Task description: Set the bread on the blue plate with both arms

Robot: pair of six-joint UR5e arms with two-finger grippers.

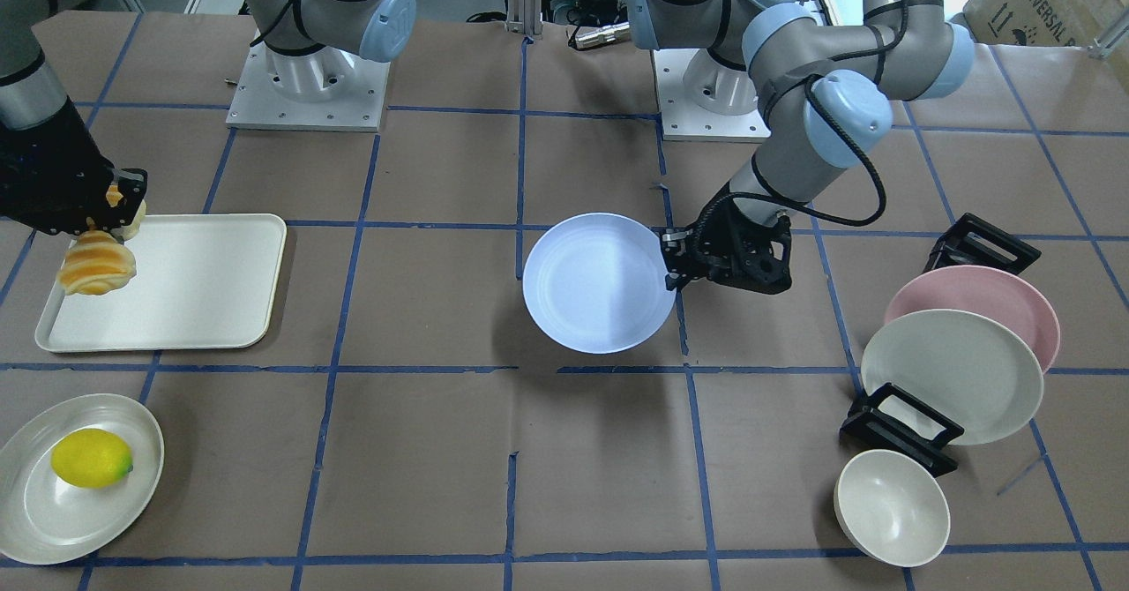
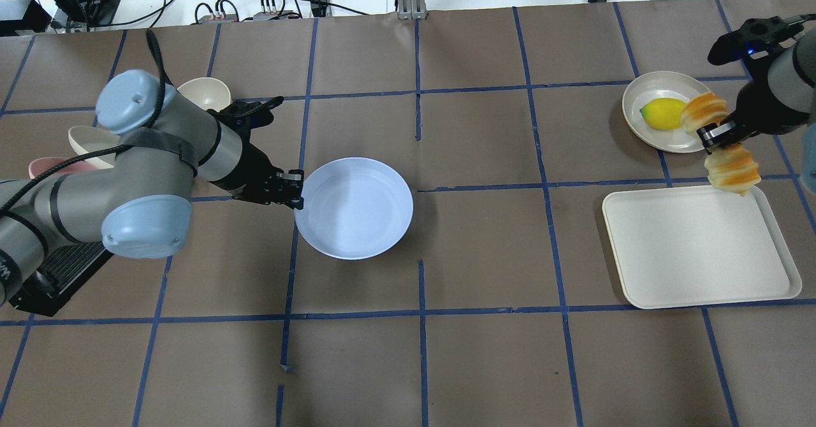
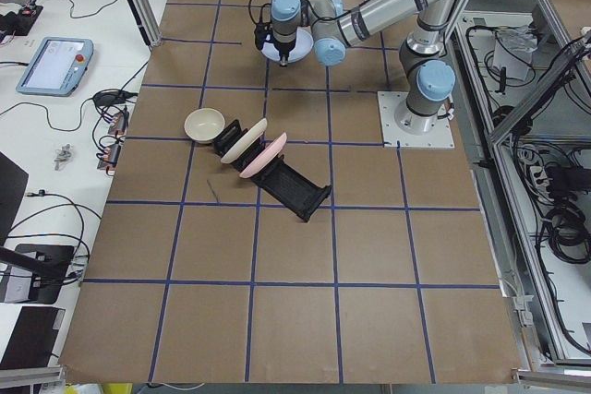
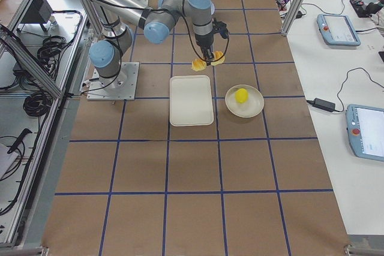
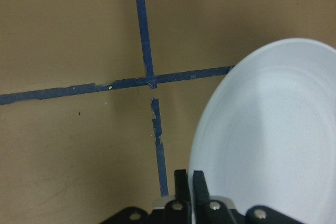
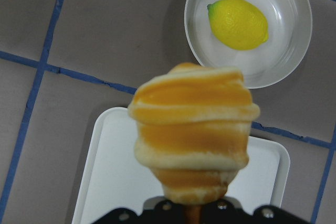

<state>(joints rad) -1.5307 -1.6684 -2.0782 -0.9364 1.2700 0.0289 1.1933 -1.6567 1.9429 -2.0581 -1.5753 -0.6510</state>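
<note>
Jaws of the right gripper (image 2: 714,135) are clenched around the middle of the bread (image 2: 733,169). It hangs in the air over the edge of the cream tray (image 2: 701,248), on the side nearest the lemon (image 2: 663,113) and its white plate (image 2: 676,83). The left gripper (image 2: 297,191) has its jaws pinched on the rim of the blue plate (image 2: 357,207), at the middle of the table (image 2: 484,350).

The brown table (image 1: 441,467) (blue-taped grid) carries a cream tray (image 1: 176,282), white plate (image 1: 79,529), bowl (image 1: 891,507) and black rack (image 1: 917,455).
</note>
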